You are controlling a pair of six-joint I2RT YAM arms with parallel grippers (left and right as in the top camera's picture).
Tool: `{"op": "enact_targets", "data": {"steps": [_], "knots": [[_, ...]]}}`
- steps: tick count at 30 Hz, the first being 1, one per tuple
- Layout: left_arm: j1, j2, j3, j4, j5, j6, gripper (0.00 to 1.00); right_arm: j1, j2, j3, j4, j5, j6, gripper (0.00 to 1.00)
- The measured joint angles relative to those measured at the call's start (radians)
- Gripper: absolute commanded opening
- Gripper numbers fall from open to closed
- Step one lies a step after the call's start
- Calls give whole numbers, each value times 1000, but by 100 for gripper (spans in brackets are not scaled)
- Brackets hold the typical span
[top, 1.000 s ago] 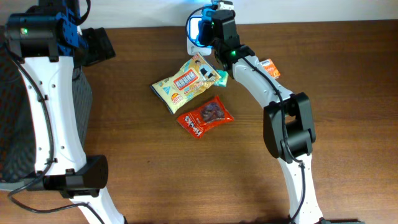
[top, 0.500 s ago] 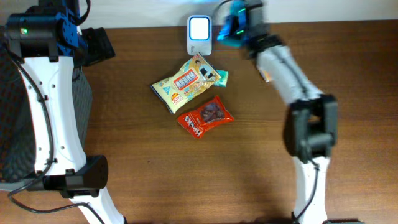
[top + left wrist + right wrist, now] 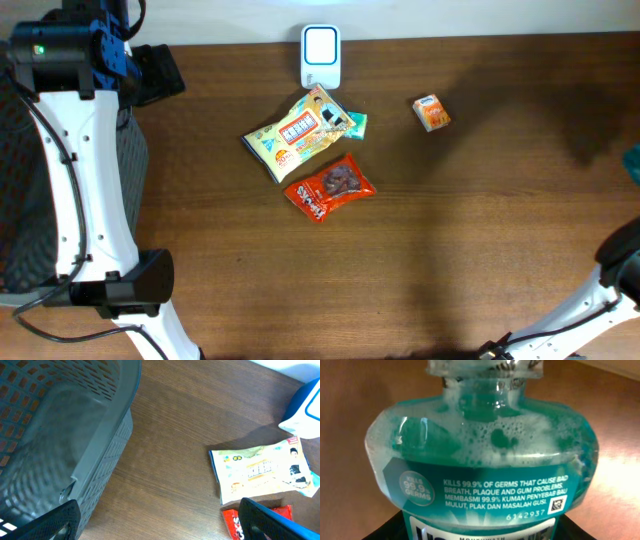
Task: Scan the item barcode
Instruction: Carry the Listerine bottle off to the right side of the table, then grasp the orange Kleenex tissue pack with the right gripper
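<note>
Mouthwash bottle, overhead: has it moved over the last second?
Yes. The mouthwash bottle swung right, from the scanner to the frame's right edge, past the orange box.

The mouthwash bottle [image 3: 480, 460] — clear plastic, teal liquid frothed with bubbles — filled the right wrist view, its white label text and small square code facing the camera. The white scanner [image 3: 320, 57] stood at the desk's [image 3: 300, 270] far edge — well apart from it.
</note>
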Motion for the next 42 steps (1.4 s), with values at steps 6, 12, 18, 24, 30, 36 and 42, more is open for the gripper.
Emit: {"op": "enact_targets", "data": {"steps": [6, 12, 18, 24, 30, 36, 42], "knots": [[0, 0, 0, 0, 0, 0, 99, -122, 111, 0, 14, 0, -1, 56], [0, 0, 0, 0, 0, 0, 99, -129, 207, 0, 14, 23, -2, 83], [0, 0, 0, 0, 0, 0, 99, -166, 207, 14, -54, 36, -5, 99], [0, 0, 0, 0, 0, 0, 99, -146, 140, 371, -305, -113, -58, 99], [0, 0, 0, 0, 0, 0, 99, 179, 87, 438, -327, -472, -233, 99], [0, 0, 0, 0, 0, 0, 99, 676, 159, 185, -25, -303, -488, 99], [0, 0, 0, 0, 0, 0, 99, 932, 171, 81, 58, 68, -619, 73]]}}
